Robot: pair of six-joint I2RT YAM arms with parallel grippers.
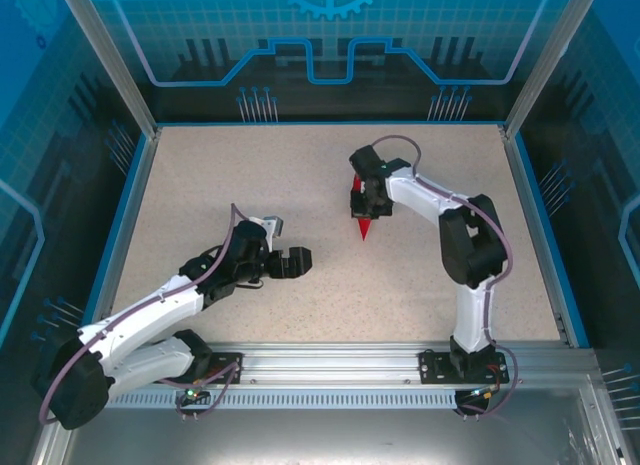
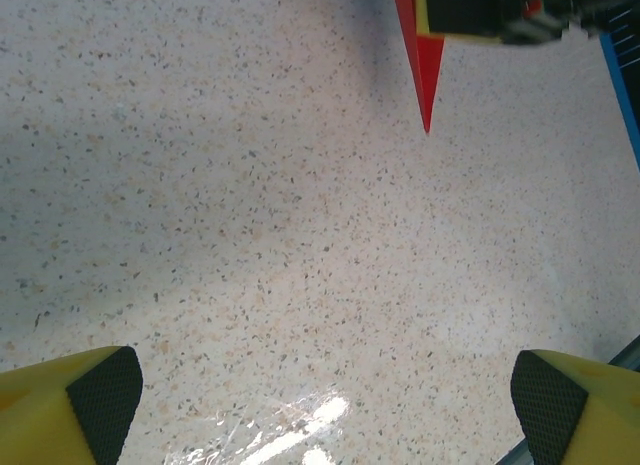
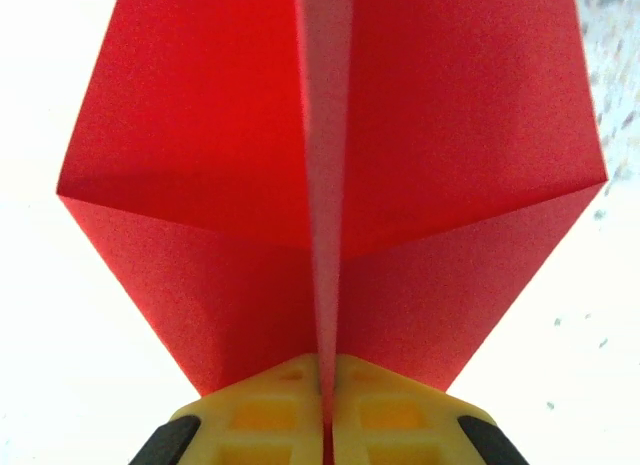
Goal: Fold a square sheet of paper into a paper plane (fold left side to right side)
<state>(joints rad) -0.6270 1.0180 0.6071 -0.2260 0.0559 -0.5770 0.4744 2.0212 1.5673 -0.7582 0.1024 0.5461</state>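
The square sheet of paper stands folded into a narrow red paper plane (image 1: 363,225), nose pointing toward the near edge of the table. My right gripper (image 1: 366,199) is shut on its central fold. In the right wrist view the red wings (image 3: 220,155) spread to both sides above the yellow fingers (image 3: 270,415), which pinch the keel; my right gripper (image 3: 327,400) has no gap. My left gripper (image 1: 299,262) hovers left of the plane, apart from it. In the left wrist view it (image 2: 327,395) is open with bare table between its pads, and the plane's nose (image 2: 427,80) lies beyond.
The speckled beige table (image 1: 250,185) is bounded by a blue rim and aluminium frame posts (image 1: 105,55). A metal rail (image 1: 330,360) holding the arm bases runs along the near edge. A light glare patch (image 2: 300,435) lies on the table under my left gripper.
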